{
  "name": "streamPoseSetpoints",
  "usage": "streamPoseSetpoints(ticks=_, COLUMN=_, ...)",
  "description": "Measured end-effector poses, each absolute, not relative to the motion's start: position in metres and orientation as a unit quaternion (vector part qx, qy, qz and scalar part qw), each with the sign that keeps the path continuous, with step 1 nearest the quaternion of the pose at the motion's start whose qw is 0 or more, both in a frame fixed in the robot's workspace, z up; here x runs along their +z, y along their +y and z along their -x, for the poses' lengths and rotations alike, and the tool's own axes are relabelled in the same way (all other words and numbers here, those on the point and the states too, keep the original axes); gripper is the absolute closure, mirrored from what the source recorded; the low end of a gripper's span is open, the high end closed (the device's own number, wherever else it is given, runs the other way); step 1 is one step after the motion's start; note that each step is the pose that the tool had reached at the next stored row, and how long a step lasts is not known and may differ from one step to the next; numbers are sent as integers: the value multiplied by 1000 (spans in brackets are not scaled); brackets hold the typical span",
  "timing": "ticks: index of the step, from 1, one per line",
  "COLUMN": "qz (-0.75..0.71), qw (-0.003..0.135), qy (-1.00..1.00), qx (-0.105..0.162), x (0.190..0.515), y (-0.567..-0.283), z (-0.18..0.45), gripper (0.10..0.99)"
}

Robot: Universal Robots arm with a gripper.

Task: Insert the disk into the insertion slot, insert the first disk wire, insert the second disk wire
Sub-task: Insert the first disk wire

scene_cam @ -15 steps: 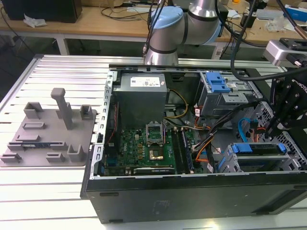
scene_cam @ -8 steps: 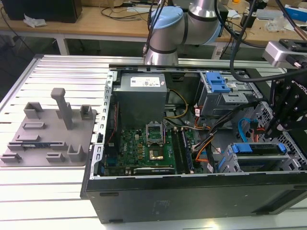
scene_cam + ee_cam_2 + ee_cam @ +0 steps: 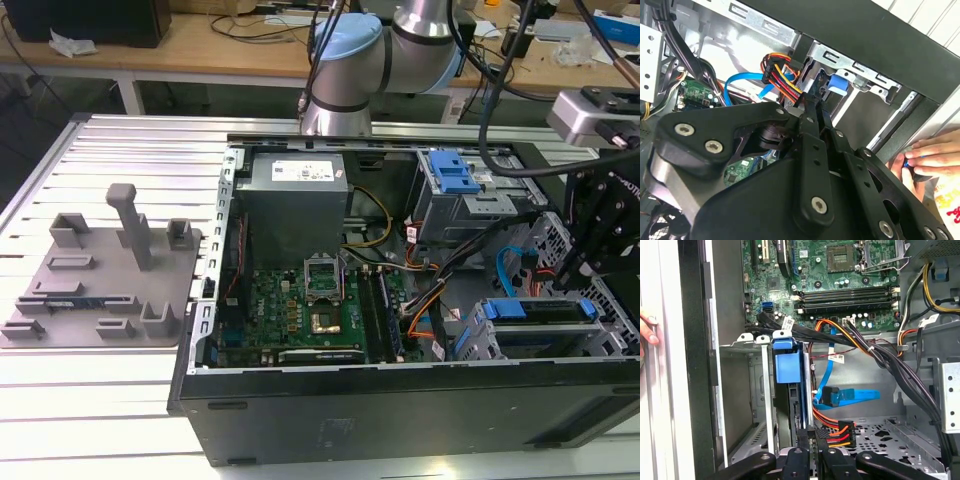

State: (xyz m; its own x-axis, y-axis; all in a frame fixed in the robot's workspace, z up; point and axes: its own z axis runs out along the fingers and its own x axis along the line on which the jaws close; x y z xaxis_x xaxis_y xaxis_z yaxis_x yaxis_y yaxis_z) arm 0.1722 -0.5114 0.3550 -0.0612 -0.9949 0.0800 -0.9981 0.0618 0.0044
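Note:
The disk, edged by its blue carrier, sits inside the insertion slot, the low grey cage at the exterior view's right. My gripper hangs just behind the cage. Its fingers are pinched together on the black plug of a disk wire with orange, red and yellow strands, right at the disk's rear edge. In the second wrist view the gripper holds that same wire near the carrier. A flat blue disk wire hangs loose beside it, its plug free.
A person's hands are beyond the case's outer edge. A taller cage with a blue latch stands behind. Thick black cable bundles cross above the cage. The motherboard fills the case's middle; a grey fixture plate lies outside.

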Motion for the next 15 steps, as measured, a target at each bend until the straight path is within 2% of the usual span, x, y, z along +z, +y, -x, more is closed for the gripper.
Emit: streamPoseSetpoints(ticks=15, qz=-680, qw=33, qy=-732, qx=28, x=354, y=-511, z=-171, gripper=922)
